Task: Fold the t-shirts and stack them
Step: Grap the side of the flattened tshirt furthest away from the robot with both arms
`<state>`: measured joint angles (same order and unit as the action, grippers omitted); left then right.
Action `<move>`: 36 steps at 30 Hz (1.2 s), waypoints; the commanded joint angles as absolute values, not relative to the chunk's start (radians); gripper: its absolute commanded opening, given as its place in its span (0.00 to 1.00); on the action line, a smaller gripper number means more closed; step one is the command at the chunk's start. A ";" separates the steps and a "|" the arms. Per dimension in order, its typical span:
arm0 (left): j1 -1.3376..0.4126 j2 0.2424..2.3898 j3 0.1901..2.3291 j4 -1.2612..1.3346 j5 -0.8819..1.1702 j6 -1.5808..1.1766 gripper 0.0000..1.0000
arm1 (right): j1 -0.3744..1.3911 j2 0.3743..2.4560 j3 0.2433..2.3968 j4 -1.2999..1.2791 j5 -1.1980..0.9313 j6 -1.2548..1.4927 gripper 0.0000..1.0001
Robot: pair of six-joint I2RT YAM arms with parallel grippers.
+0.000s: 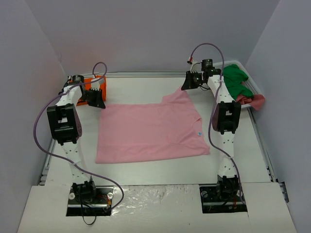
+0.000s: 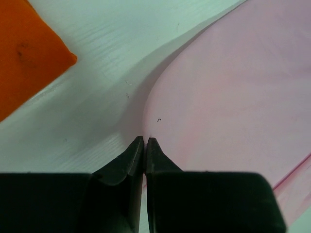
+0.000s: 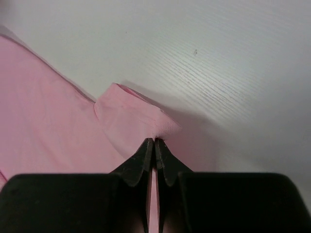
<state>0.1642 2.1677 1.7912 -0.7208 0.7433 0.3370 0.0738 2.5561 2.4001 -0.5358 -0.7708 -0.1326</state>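
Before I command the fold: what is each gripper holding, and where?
Both pinch the pink t-shirt: left gripper its far-left corner, right gripper its far-right corner.

White table [image 1: 155, 170]; pale lilac walls [image 1: 146, 34] on three sides; metal rail [image 1: 141, 74] along far edge.

Orange shirt [image 1: 103, 85] mostly hidden behind left gripper [image 1: 98, 104], cut by wrist-view edge. Pink shirt [image 2: 233, 97] cropped in both wrist views.

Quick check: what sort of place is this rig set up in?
Probably a lab robot cell, not a home: plain white panels box in a white table, with one pink t-shirt spread out and a laundry basket in the far corner.
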 commanded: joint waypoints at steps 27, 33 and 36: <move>0.209 1.905 1.578 -0.747 0.925 0.518 0.03 | 0.015 2.120 1.954 -0.598 -0.828 -0.227 0.00; 0.222 1.881 1.572 -0.784 0.954 0.578 0.08 | 0.015 2.103 1.944 -0.685 -0.838 -0.281 0.00; 0.230 1.868 1.560 -0.787 0.976 0.597 0.07 | 0.015 2.105 1.939 -0.735 -0.841 -0.311 0.00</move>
<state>0.2161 1.9438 1.5665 -0.7498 0.9199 0.5323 0.0185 2.1670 1.9541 -0.6388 -0.8135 -0.2653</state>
